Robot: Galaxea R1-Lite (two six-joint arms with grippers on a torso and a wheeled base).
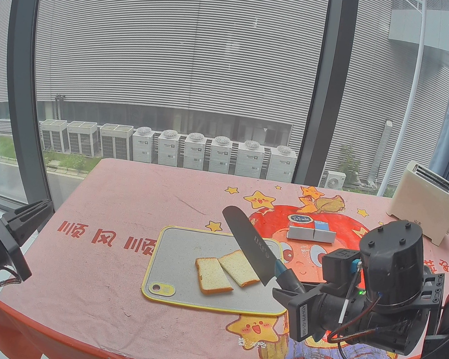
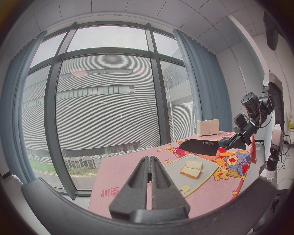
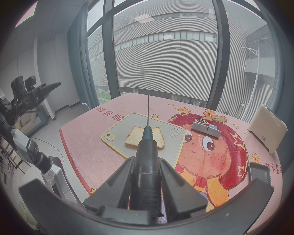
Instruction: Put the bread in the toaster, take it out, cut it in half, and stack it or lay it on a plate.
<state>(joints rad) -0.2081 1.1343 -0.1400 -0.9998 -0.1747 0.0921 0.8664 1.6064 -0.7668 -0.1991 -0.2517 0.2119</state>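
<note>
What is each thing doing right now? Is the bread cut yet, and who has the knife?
bread: cut in two, both halves flat on the board.
board: lying flat on the table.
knife: held up in the air over the board, off the bread.
right gripper: shut on the knife's handle.
left gripper: shut, empty, out past the table's left side.
toaster: upright, no bread sticking out.

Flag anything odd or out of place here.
Nothing spilled or damaged. The two bread halves lie askew to each other on the cutting board, and the right gripper holds the knife in the air over them.
</note>
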